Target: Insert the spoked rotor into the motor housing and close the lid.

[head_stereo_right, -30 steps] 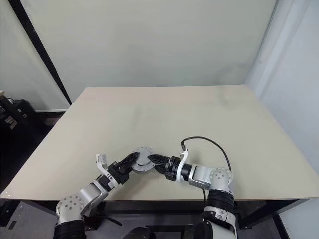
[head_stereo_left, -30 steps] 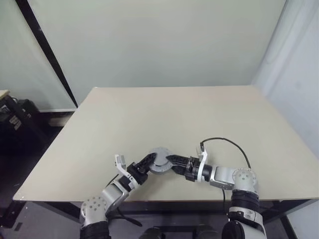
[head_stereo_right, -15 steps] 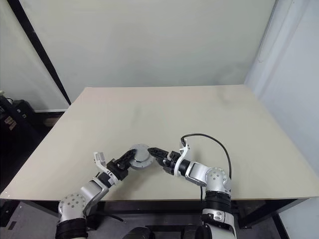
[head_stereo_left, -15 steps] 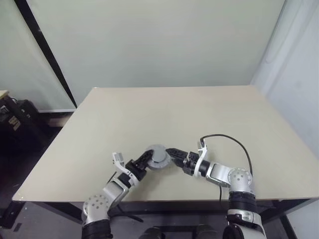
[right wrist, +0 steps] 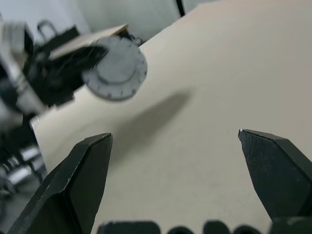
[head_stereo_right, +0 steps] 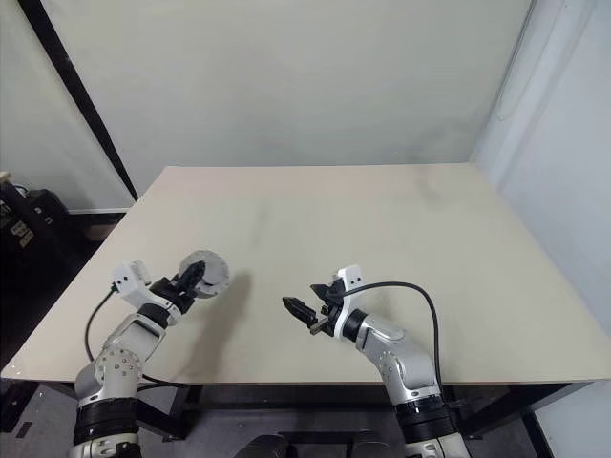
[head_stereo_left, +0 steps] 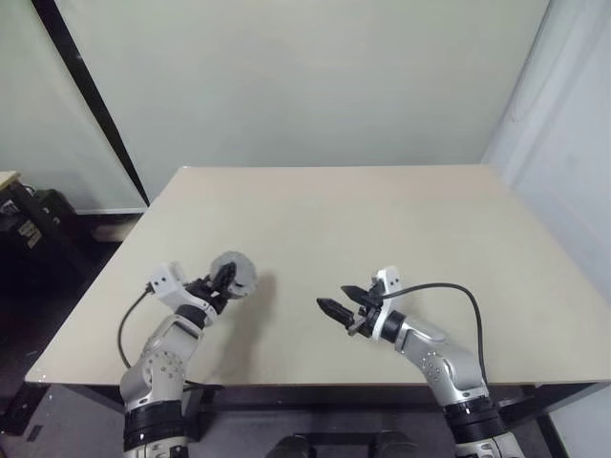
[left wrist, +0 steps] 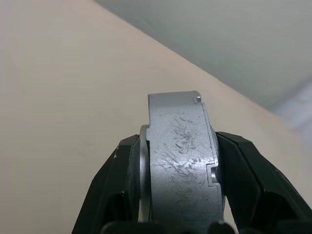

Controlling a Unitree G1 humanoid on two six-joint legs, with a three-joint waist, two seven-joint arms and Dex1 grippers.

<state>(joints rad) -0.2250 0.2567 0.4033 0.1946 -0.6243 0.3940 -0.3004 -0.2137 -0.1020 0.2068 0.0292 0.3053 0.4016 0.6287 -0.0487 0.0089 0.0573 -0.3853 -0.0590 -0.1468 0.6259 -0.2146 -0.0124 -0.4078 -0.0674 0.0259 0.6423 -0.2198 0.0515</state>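
My left gripper (head_stereo_left: 227, 280) is shut on a thick round grey metal drum (head_stereo_left: 235, 273), the motor housing, held on edge above the table's front left. In the left wrist view both black fingers (left wrist: 122, 187) clamp its flat faces, and a thinner grey disc, the lid (left wrist: 143, 185), sits flush against one side of the drum (left wrist: 181, 161). The spoked rotor is hidden. My right gripper (head_stereo_left: 333, 299) hovers open and empty near the front middle, well apart from the drum (right wrist: 115, 68), which shows a notched rim and a round hub.
The beige table (head_stereo_left: 382, 219) is bare beyond my arms. A black cable (head_stereo_left: 449, 291) loops from my right wrist over the front edge. Dark equipment (head_stereo_left: 29, 224) stands on the floor off the table's left side.
Both grippers were at the grey drum in the front middle. My left gripper has carried it away to the left and turned it on edge. The right gripper has come off it and rolled.
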